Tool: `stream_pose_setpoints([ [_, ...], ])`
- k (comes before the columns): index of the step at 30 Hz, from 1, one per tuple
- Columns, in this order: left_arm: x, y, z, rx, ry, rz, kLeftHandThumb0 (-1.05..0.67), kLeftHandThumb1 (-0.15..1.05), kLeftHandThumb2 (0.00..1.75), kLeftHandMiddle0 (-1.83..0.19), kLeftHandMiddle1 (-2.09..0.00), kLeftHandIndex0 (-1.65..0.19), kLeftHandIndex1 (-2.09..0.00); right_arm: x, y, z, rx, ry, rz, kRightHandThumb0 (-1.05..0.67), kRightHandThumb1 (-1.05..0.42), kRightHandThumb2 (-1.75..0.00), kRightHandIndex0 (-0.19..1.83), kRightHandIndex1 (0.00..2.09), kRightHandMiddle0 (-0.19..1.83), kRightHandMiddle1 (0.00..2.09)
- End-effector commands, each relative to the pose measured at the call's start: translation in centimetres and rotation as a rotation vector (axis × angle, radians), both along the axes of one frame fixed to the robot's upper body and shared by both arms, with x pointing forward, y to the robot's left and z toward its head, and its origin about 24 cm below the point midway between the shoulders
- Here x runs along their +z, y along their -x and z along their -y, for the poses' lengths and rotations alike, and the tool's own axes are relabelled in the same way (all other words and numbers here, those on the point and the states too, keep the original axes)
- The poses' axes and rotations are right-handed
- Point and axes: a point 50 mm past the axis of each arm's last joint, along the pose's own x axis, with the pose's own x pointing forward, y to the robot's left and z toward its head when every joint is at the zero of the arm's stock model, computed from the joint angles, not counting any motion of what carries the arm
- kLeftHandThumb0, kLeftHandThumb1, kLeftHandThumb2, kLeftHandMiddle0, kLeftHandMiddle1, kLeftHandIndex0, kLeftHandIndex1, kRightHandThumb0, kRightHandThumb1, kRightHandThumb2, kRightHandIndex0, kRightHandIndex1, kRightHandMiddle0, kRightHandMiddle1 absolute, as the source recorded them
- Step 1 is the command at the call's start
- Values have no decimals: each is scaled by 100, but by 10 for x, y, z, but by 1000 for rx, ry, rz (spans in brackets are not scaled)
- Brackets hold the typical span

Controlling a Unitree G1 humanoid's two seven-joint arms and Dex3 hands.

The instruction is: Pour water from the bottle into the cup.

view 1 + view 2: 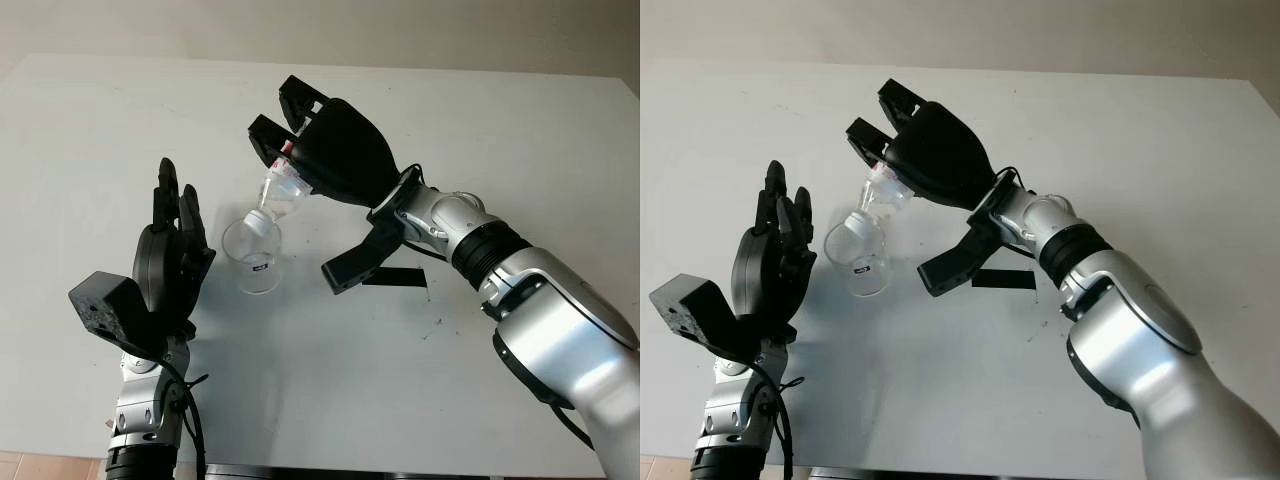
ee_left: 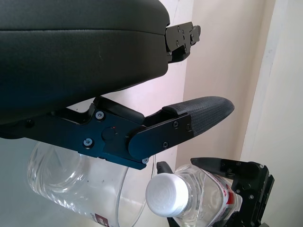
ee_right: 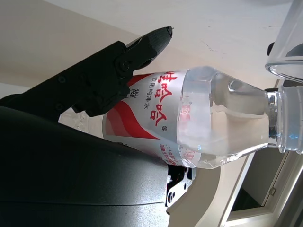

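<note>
Gripping the clear plastic bottle (image 3: 199, 123) around its red and white label, the black fingers (image 3: 113, 66) of the right hand (image 1: 335, 150) are closed on it and hold it tilted steeply, neck downward, above the table (image 1: 500, 130). The white cap (image 2: 166, 195) is on the bottle (it is seen clearly in the left wrist view), and it sits just at the rim of the glass cup (image 1: 253, 255), touching it or nearly so; I cannot tell which. The cup stands upright on the white table, between the two hands. The left hand (image 1: 168, 262) is just beside the cup on its left side, open and holding nothing, with its palm turned toward the glass; whether it touches the glass I cannot tell. A small black strip (image 1: 394, 276) lies flat on the table under the right wrist, near the cup on its right side.
</note>
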Motion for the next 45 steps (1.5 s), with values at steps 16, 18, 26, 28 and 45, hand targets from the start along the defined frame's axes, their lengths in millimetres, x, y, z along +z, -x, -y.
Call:
stream_pose_setpoints([
  [16,2,1,-2,-2,-14,19,-78,105,75,12,-6,17,-5,6,-9,43,-2,-849,-666,-15,-105,-18,125,209,94,209],
  [18,2,2,-2,-4,-16,21,-77,105,75,12,-6,16,-5,1,-9,53,13,-951,-757,-16,-105,-18,123,209,96,209],
  [26,1,3,-3,-11,-20,14,-77,105,75,12,-5,17,-5,-19,1,87,20,-1213,-1103,-17,-105,-26,117,209,105,209],
  [28,1,3,-3,-13,-23,12,-77,105,75,12,-5,17,-5,-22,9,92,32,-1262,-1192,-17,-105,-25,117,209,104,209],
  [45,-2,3,-3,-17,-9,5,-77,105,75,13,-5,18,-5,-25,62,102,115,-1385,-1590,-30,-105,-26,127,209,75,209],
])
